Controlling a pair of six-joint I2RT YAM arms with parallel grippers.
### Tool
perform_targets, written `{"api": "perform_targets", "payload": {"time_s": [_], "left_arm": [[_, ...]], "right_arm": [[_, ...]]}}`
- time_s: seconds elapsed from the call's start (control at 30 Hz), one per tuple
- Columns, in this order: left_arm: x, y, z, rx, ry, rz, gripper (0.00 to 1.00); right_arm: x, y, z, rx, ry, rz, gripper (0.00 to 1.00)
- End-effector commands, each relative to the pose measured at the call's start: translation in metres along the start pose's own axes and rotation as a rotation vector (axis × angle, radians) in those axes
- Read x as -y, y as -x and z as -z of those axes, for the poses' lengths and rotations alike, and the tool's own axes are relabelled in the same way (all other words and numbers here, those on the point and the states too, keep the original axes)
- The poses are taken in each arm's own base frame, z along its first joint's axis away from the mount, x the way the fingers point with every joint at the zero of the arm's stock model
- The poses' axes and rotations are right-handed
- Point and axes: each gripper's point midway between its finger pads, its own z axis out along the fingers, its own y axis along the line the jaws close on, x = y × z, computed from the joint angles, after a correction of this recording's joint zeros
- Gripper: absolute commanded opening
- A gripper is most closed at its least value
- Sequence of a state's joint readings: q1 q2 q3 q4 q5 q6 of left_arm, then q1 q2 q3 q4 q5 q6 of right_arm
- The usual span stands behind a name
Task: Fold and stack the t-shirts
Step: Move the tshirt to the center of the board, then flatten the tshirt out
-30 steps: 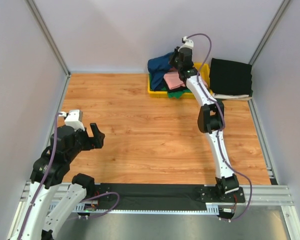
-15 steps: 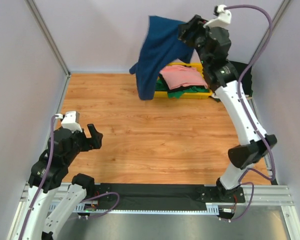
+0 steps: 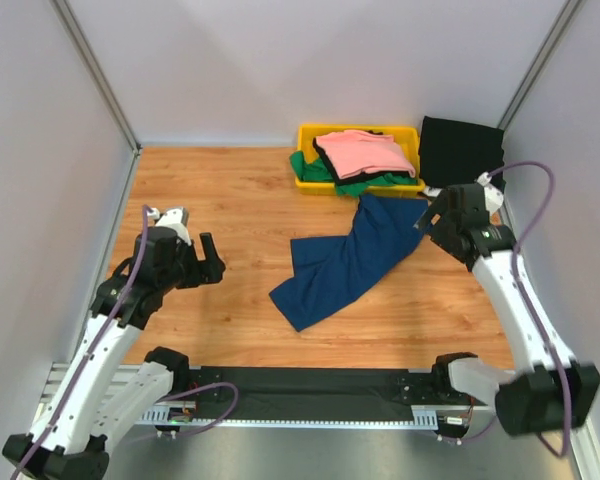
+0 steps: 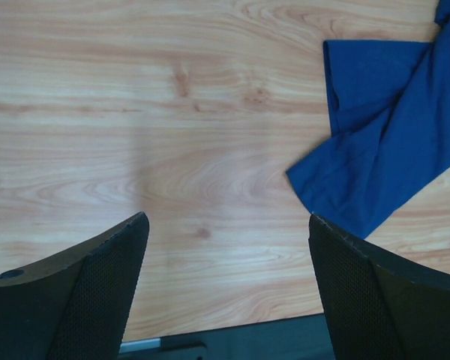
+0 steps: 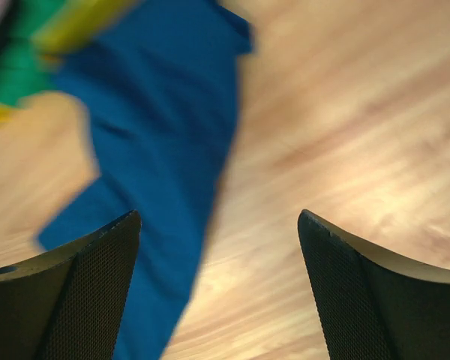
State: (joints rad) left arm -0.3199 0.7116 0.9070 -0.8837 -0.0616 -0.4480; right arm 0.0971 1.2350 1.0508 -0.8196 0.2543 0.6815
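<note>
A navy blue t-shirt [image 3: 348, 262] lies crumpled in a long strip on the wooden table, running from the yellow bin toward the front. It fills the right side of the left wrist view [image 4: 394, 142] and, blurred, the left of the right wrist view [image 5: 165, 142]. A pink t-shirt [image 3: 365, 152] lies on top of a green one [image 3: 364, 186] in the bin. My right gripper [image 3: 429, 216] hangs open just right of the navy shirt's far end, jaws [image 5: 219, 217] empty. My left gripper [image 3: 213, 262] is open over bare wood [image 4: 229, 219], left of the shirt.
The yellow bin [image 3: 306, 134] stands at the back, right of centre. A folded black cloth [image 3: 461, 151] lies at the back right corner beside it. Grey walls close off the left, back and right. A black rail [image 3: 310, 390] runs along the near edge.
My right gripper lifted the navy t-shirt out of the bin, swung it down onto the table and opened, letting it go. My left arm has moved slightly right and forward.
</note>
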Motion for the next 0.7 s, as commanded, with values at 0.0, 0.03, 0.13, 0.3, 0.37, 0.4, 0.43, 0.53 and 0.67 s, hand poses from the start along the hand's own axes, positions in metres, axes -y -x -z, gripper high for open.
{"api": "perform_targets", "payload": {"time_s": [0.0,0.03,0.13,0.3,0.37,0.4,0.43,0.53,0.67], "left_arm": [[0.025,-0.005,-0.025,-0.030,-0.104,0.081,0.91],[0.029,-0.009,-0.031,-0.044,-0.117,0.088,0.91],[0.050,-0.026,-0.057,-0.091,-0.168,0.077,0.89],[0.073,-0.079,-0.099,-0.253,-0.220,0.081,0.85],[0.077,-0.089,-0.114,-0.264,-0.236,0.083,0.84],[0.079,-0.093,-0.118,-0.268,-0.236,0.079,0.84],[0.082,-0.091,-0.124,-0.253,-0.244,0.078,0.83],[0.085,-0.099,-0.140,-0.276,-0.244,0.067,0.81],[0.094,-0.119,-0.160,-0.336,-0.260,0.064,0.76]], "right_arm": [[-0.018,0.009,0.052,0.113,0.161,-0.011,0.87],[-0.017,0.000,0.051,0.099,0.170,-0.004,0.87],[-0.018,-0.027,0.042,0.032,0.222,0.023,0.86],[-0.023,-0.044,0.024,-0.042,0.227,0.086,0.84],[-0.032,-0.043,0.023,-0.047,0.250,0.108,0.84],[-0.035,-0.043,0.020,-0.055,0.248,0.127,0.83],[-0.046,-0.038,0.023,-0.052,0.282,0.143,0.83],[-0.070,-0.028,0.021,-0.043,0.298,0.217,0.83],[-0.090,-0.026,-0.008,-0.084,0.202,0.312,0.82]]}}
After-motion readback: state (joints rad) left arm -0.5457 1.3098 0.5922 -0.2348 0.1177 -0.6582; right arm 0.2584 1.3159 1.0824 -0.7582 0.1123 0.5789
